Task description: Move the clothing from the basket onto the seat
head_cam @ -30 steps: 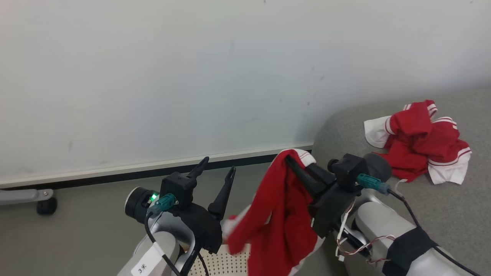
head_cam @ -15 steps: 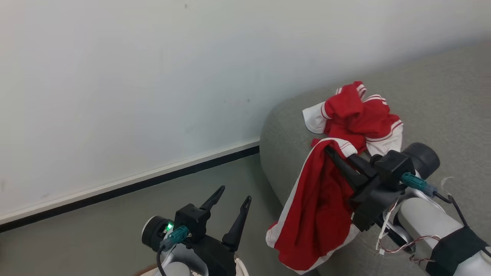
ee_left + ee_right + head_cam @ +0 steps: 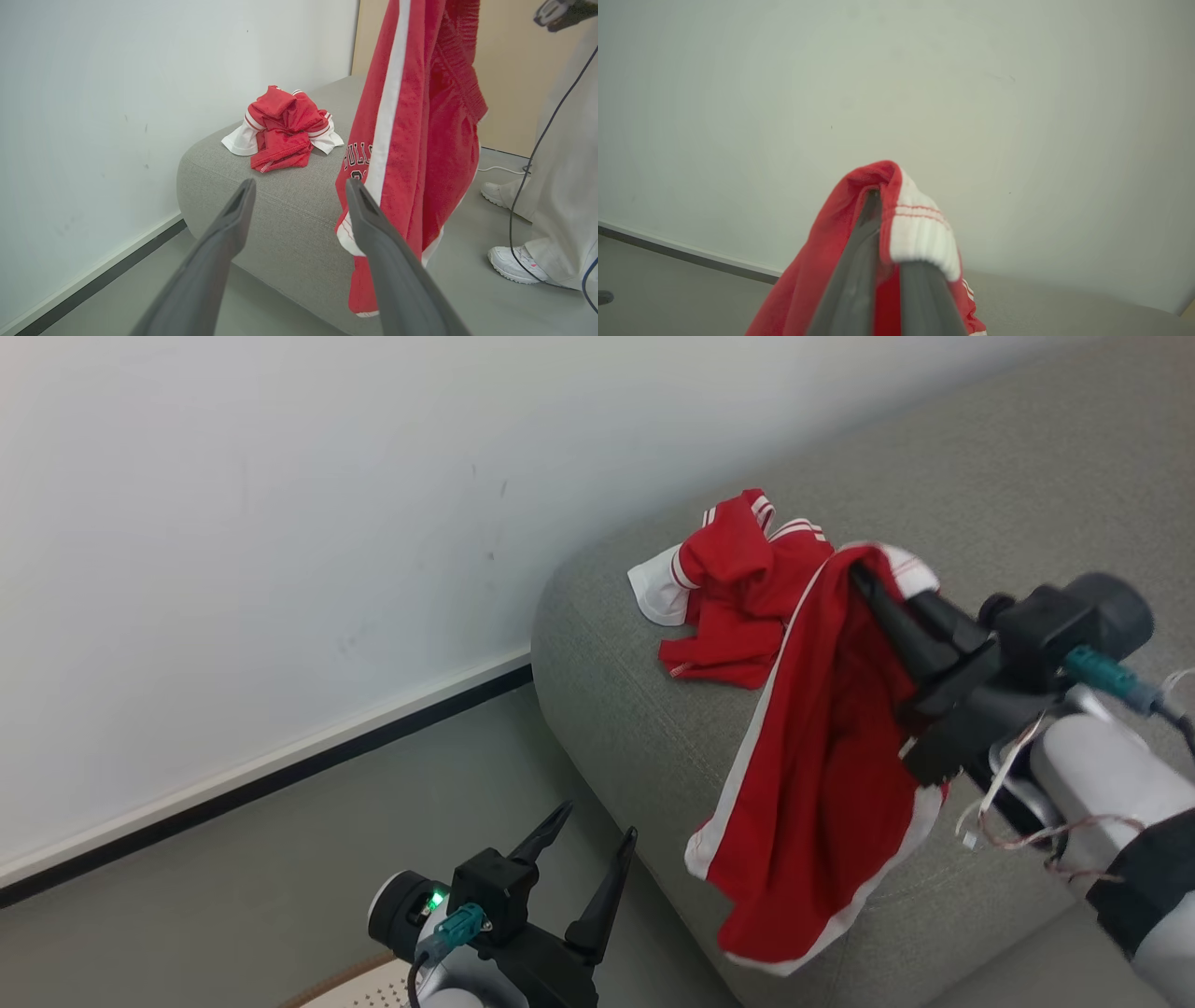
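My right gripper (image 3: 864, 574) is shut on red clothing (image 3: 822, 775) with a white side stripe and white cuff, which hangs from its fingers over the front edge of the grey seat (image 3: 644, 728). In the right wrist view the clothing (image 3: 901, 219) is draped over the shut fingertips. A crumpled red and white garment (image 3: 738, 588) lies on the seat near its rounded corner, also seen in the left wrist view (image 3: 282, 126). My left gripper (image 3: 597, 826) is open and empty, low over the floor left of the seat (image 3: 280, 205). A sliver of the basket (image 3: 359, 989) shows at the bottom edge.
A white wall (image 3: 280, 523) with a dark baseboard (image 3: 280, 779) runs behind the seat. Grey floor (image 3: 280, 887) lies left of the seat. In the left wrist view a person's white shoes (image 3: 511, 266) and pale trouser legs stand right of the hanging garment, with a cable.
The head view has swung toward the seat. My right gripper has carried the hanging clothing from beside the basket to over the seat, close to the crumpled garment. The left gripper stays open.
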